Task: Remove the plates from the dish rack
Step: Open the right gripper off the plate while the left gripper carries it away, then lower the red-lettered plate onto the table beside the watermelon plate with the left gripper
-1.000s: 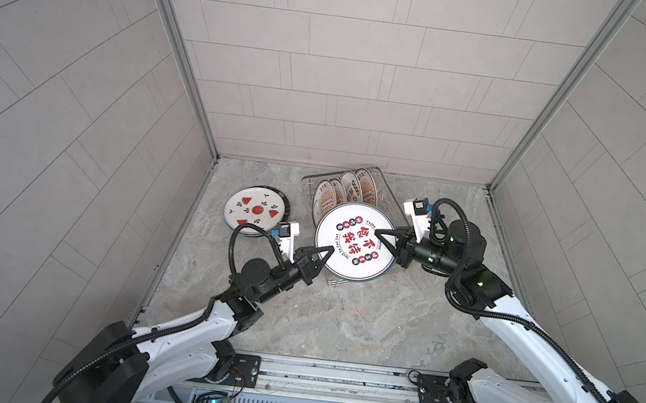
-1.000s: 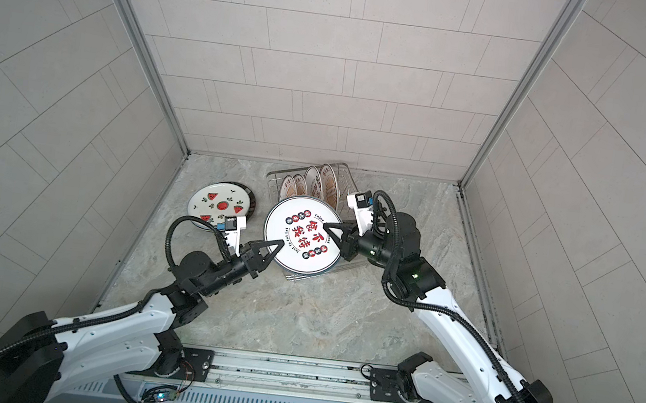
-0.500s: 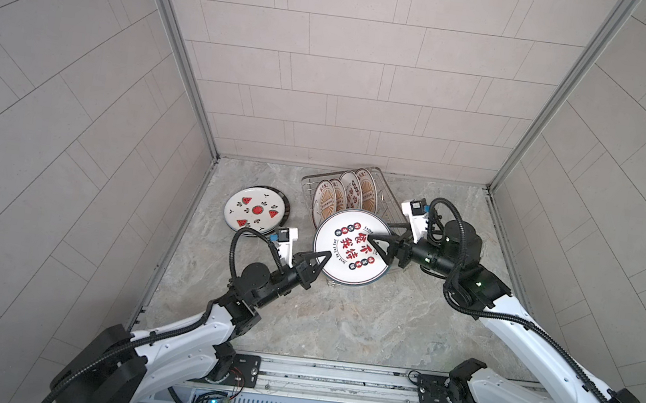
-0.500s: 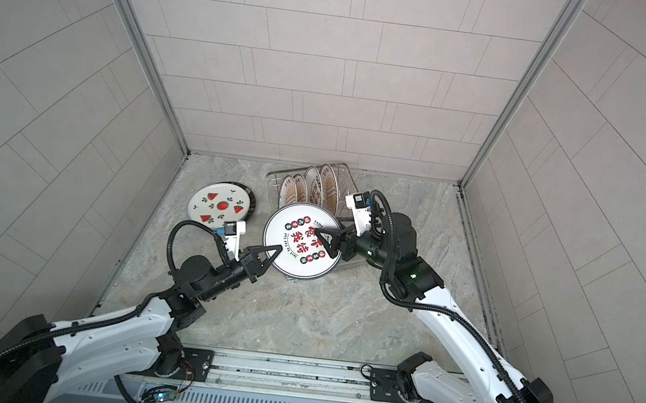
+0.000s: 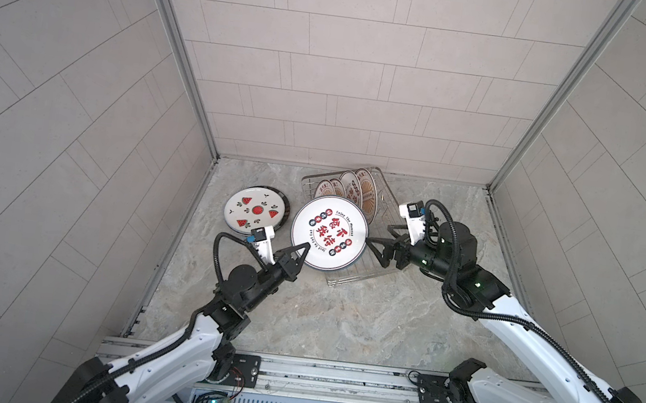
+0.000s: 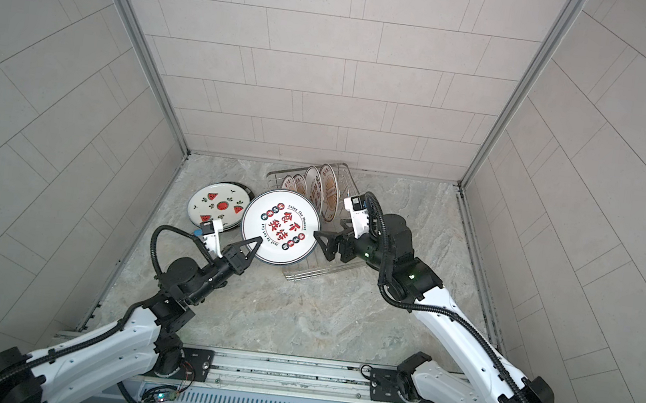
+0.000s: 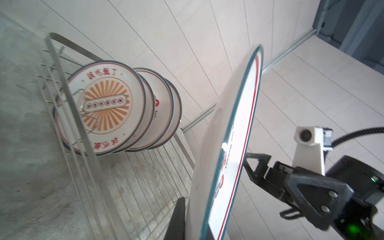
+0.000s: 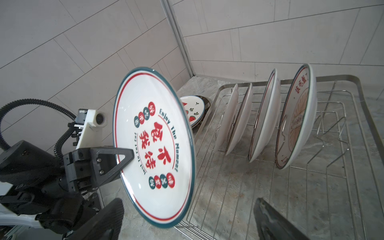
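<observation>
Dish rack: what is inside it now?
Four plates stand upright in the dish rack, the end one with an orange sunburst; nothing else shows inside. In both top views the held plate hides its left side.

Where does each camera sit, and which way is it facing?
Top views: high over the front rail, looking down; both arms, shut left gripper and open right gripper show.
Right wrist: on the right arm, facing the silver wire dish rack and left gripper; both fingers show.
Left wrist: on the left arm, facing rack and right gripper; both fingers show.
Shared: the round white ceramic plate, red-lettered, in the left gripper.
</observation>
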`<action>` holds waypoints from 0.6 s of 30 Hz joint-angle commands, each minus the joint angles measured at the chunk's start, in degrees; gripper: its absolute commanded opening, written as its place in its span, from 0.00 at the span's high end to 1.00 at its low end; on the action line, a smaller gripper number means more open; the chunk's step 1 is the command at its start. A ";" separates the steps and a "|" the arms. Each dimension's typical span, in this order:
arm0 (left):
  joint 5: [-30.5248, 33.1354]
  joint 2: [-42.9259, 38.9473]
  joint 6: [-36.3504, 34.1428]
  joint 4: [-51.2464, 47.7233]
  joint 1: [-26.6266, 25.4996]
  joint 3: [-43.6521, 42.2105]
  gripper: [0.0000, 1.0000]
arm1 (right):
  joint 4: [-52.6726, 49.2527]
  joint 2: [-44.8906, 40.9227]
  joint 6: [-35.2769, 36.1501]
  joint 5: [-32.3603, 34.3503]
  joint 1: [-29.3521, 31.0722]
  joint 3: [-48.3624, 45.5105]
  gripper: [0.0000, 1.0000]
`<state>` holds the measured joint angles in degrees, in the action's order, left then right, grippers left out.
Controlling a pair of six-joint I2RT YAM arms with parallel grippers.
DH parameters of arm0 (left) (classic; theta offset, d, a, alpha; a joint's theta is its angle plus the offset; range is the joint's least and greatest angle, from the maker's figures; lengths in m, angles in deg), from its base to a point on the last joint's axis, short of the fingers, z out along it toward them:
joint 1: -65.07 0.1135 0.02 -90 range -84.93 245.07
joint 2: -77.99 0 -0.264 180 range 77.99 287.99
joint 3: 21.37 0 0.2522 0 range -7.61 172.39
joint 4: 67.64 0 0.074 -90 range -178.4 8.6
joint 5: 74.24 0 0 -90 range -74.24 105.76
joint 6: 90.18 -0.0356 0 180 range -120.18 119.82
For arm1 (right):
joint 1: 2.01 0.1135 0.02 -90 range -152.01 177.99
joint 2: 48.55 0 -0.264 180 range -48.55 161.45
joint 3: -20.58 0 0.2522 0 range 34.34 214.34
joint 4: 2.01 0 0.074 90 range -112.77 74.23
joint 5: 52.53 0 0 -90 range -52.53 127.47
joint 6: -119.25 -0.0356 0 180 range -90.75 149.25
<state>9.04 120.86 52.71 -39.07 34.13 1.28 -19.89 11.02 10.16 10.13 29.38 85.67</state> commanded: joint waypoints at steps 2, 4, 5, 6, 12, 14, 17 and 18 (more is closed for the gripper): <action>3.72 -2.98 7.93 0.59 4.61 -2.30 1.00 | -3.75 1.58 7.56 2.04 4.94 3.90 0.00; 3.01 -3.41 10.19 1.60 6.83 -3.78 1.00 | -6.12 2.92 10.03 4.83 8.19 5.48 0.00; 2.94 -3.75 10.88 1.95 7.39 -4.25 1.00 | -6.86 3.44 10.98 6.37 9.53 5.96 0.00; 3.32 -4.36 11.61 1.59 8.00 -4.63 1.00 | -7.48 3.97 11.99 7.93 10.79 6.39 0.00; 10.91 -10.64 15.11 -7.14 9.59 -7.32 1.00 | -10.78 7.41 15.67 11.48 14.75 9.08 0.00; 13.06 -13.49 15.94 -11.19 9.73 -7.56 1.00 | -11.28 8.22 16.68 12.56 15.67 9.55 0.00; 14.62 -17.51 17.50 -17.31 9.75 -7.49 1.00 | -11.61 8.88 17.40 14.12 16.65 9.82 0.00; 15.34 -19.04 18.32 -19.91 9.76 -7.45 1.00 | -11.53 9.00 17.59 14.25 16.84 9.80 0.00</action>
<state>20.25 105.25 67.70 -54.65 43.47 -6.31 -30.34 20.01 24.93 21.74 45.54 94.22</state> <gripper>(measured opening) 0.084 0.996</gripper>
